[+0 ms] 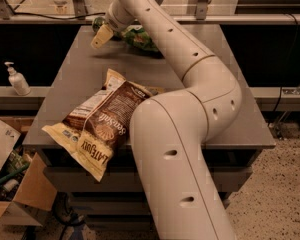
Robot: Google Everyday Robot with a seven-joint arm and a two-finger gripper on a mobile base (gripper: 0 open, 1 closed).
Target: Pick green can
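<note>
Camera view: one tool (100, 36) beside one green can (96, 22) at table's (70, 84) far end.

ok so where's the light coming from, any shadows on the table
Camera view: the light seems to come from above. The hand hangs over the far end of the table and throws a soft shadow on it just beneath. The brown snack bag is evenly lit, and the space to the left and right of the table is dark.

— What colour was the gripper (101, 36), far left over the grey table (72, 81)?
— Pale tan, on a cream arm (210, 94). The near snack bag (97, 129) was brown, yellow-edged; the far chip bag (140, 36) bright green
</note>
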